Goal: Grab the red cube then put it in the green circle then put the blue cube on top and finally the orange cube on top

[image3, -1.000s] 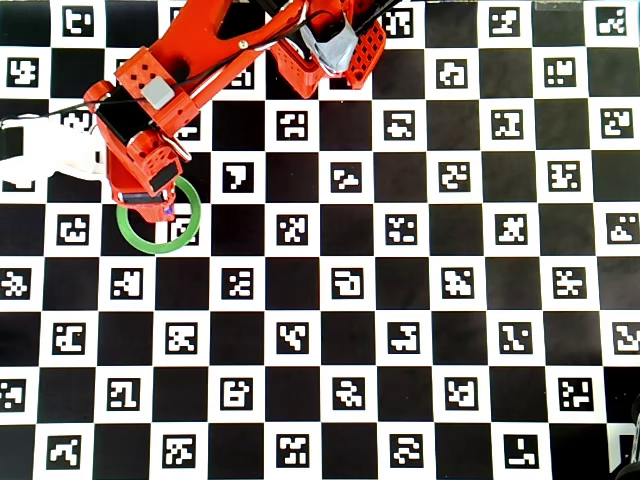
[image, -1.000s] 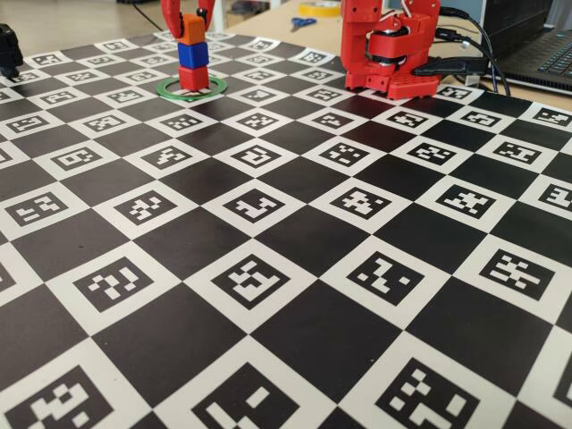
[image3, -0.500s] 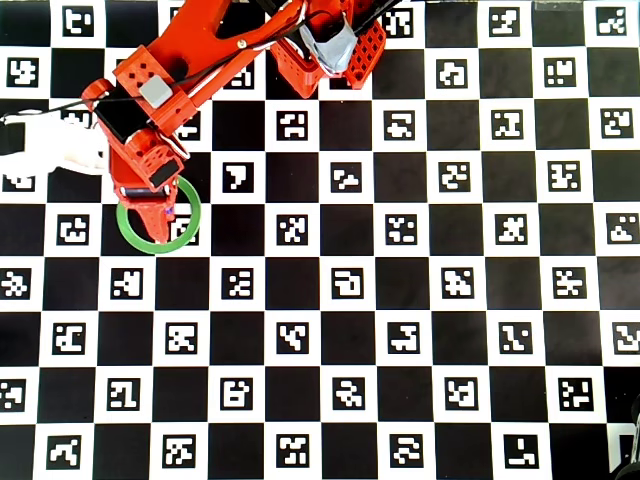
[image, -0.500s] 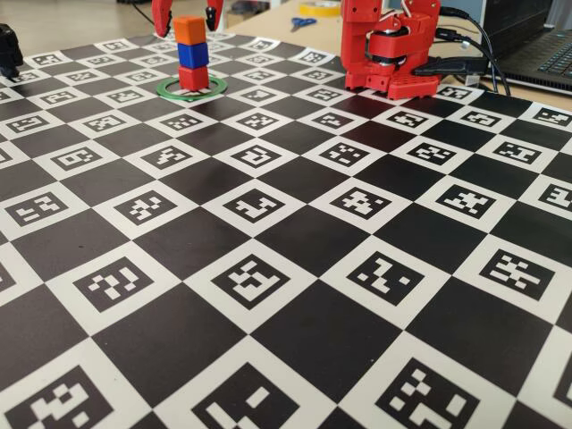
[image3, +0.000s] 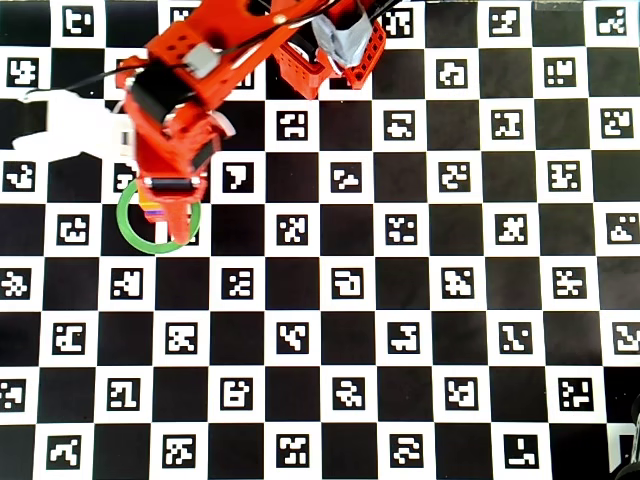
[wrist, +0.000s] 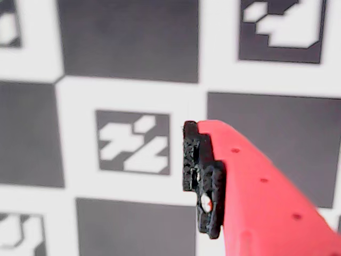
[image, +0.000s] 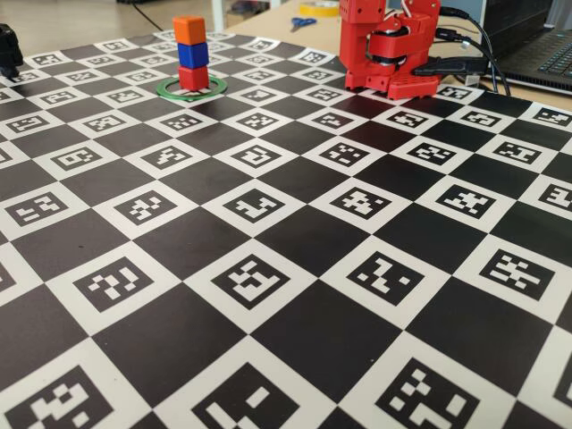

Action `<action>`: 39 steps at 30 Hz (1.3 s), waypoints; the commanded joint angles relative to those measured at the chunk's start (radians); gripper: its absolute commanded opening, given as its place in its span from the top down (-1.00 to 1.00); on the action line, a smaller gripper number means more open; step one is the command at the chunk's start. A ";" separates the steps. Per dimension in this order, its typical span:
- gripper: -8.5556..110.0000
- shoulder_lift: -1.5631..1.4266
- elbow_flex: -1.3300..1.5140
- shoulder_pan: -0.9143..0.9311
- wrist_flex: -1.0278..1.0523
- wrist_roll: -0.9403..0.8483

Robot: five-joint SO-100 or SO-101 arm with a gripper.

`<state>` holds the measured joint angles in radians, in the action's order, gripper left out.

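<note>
A stack of 3 cubes is standing inside the green circle (image: 191, 87) on the checkerboard mat (image: 295, 268) in the fixed view: the red cube (image: 193, 78) is sitting at the bottom, the blue cube (image: 193, 55) is resting on it, and the orange cube (image: 189, 29) is sitting on top, turned slightly against the 2 below. No finger is showing in that view, and nothing is touching the stack there. In the overhead view the red arm (image3: 190, 90) is reaching down from the top edge and is covering most of the stack, so only a thin orange sliver of the top cube (image3: 150, 210) is peeking out just left of the finger, while the green ring (image3: 125, 225) is showing around and below the fingertip. The gripper (image3: 172, 225) is hanging over the ring, probably above the stack, though its height is hard to judge from above. In the wrist view only 1 red finger (wrist: 250, 192) with its black pad (wrist: 202, 176) is appearing over the mat's squares, with nothing against the pad; whether the fingers are spread or pressed together cannot be told.
</note>
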<state>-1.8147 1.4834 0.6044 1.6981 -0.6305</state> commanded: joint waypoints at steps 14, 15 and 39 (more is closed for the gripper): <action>0.78 -0.440 0.495 -0.492 -0.262 0.321; 0.83 -0.468 0.545 -0.505 -0.293 0.318; 0.96 -1.246 1.466 -0.586 -0.620 -0.640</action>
<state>-2.9928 2.9391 0.0153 1.0707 -1.1873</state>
